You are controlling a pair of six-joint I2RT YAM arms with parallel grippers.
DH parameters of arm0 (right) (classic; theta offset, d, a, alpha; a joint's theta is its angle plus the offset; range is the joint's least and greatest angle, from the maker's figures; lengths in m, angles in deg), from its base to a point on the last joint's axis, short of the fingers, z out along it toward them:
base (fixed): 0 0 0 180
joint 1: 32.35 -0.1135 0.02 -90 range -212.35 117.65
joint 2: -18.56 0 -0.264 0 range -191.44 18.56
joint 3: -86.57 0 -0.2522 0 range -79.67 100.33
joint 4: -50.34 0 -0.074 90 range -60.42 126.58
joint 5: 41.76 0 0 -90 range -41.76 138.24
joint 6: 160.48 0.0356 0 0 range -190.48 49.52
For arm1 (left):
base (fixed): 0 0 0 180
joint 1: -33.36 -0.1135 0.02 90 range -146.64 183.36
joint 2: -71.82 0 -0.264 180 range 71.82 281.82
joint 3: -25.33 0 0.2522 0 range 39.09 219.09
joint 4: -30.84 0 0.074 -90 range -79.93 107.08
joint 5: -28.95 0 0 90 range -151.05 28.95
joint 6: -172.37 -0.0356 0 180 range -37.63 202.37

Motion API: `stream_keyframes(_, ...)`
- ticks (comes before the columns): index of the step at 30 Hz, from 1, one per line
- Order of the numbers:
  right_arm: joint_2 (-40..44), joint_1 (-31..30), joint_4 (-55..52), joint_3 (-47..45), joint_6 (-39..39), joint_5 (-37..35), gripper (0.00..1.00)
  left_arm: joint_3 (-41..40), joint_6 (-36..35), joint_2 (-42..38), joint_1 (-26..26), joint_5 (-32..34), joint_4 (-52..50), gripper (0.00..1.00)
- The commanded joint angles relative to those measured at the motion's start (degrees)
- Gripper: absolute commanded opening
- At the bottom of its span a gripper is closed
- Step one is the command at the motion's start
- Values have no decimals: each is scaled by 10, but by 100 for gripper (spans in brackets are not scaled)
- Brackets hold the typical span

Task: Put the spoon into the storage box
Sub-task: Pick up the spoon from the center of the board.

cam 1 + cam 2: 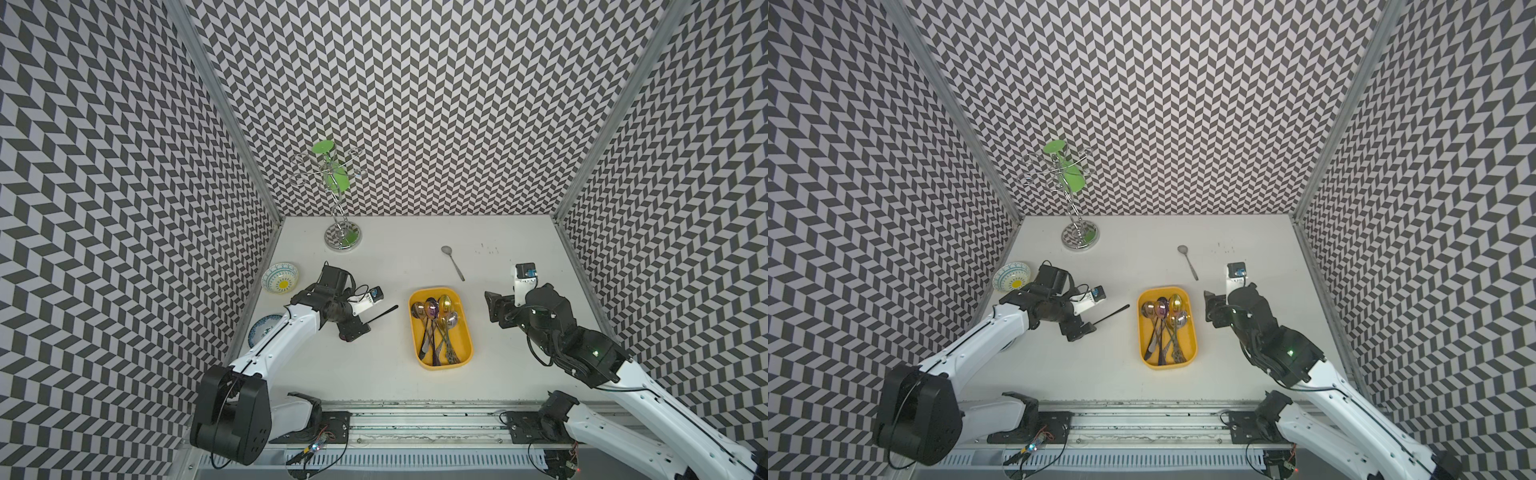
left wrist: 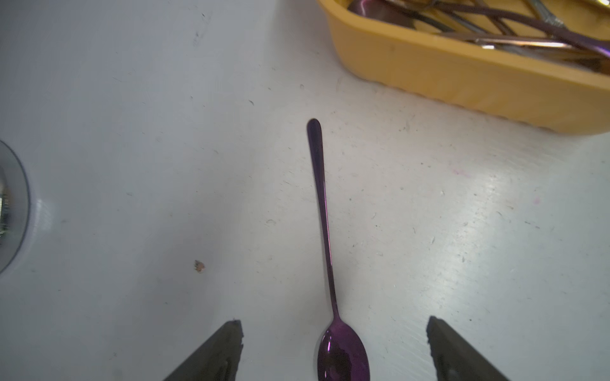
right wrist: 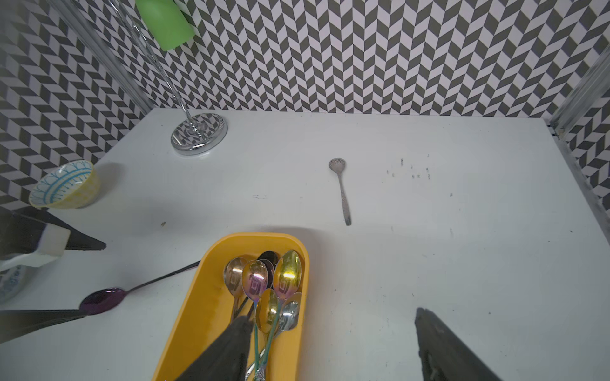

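– Grip of the left gripper (image 2: 334, 324): is anything held?
– Nothing is held. Its fingers (image 2: 224, 346) are spread wide, and the bowl of the purple spoon (image 2: 325, 211) is seen between them, flat on the table (image 2: 132, 165).
– How is it laid?
– In a top view the purple spoon (image 1: 382, 313) lies left of centre, handle pointed up-right at the storage box (image 1: 417, 338) close by.
– And the right gripper (image 1: 494, 308)?
– Spread and empty, right of the box; a silver spoon (image 1: 453, 262) lies above. The left arm is judged nearer.
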Motion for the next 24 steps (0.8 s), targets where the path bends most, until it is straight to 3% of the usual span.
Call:
stream_keyframes(1,32,3,56,-17,-21,-24,85,32,-20,15,-18,-7,-47,91)
stream_keyframes(9,73,3,77,-39,-33,-37,98,70,-20,79,-84,-43,-108,86)
stream_keyframes(19,84,3,83,-48,-35,-52,99,81,-45,145,-177,-58,-144,80)
stream_keyframes(24,83,3,86,-50,-36,-46,99,108,-57,202,-236,-116,-180,77)
